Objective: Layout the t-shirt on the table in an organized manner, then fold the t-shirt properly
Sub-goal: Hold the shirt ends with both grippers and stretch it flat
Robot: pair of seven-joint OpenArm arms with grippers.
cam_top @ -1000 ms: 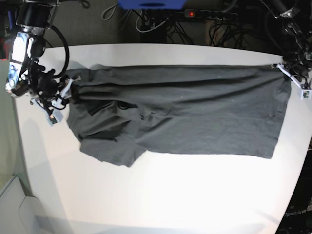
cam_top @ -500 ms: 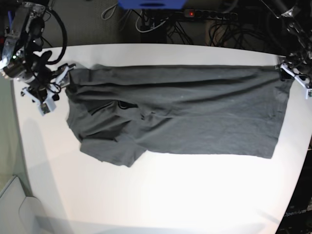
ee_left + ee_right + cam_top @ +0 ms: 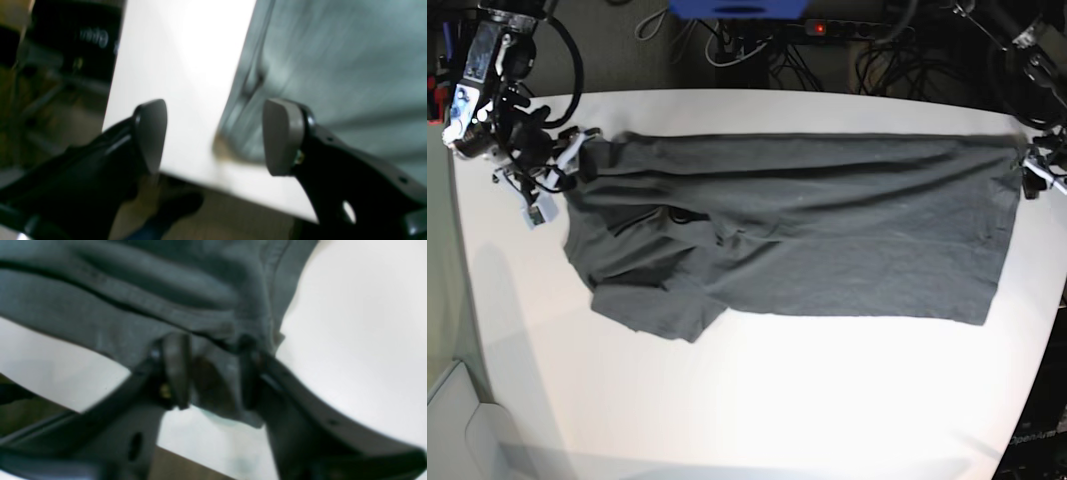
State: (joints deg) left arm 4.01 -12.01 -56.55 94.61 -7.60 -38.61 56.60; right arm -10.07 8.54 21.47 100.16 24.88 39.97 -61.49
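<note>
Left gripper [image 3: 213, 136] backed off the hem, jaws apart, empty | right gripper [image 3: 210, 373] closing over t-shirt [image 3: 797, 230] shoulder | white table [image 3: 757, 400] beneath both.

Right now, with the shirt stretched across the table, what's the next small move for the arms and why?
Probably have the right gripper pinch the shoulder edge of the t-shirt and draw it outward, since that end is bunched and a sleeve lies folded under. The left gripper stands open beside the hem corner, holding nothing.

Plain charcoal-grey t-shirt [image 3: 827, 230] on a white table [image 3: 757, 400]; black hands with grey pads [image 3: 283, 133].
</note>
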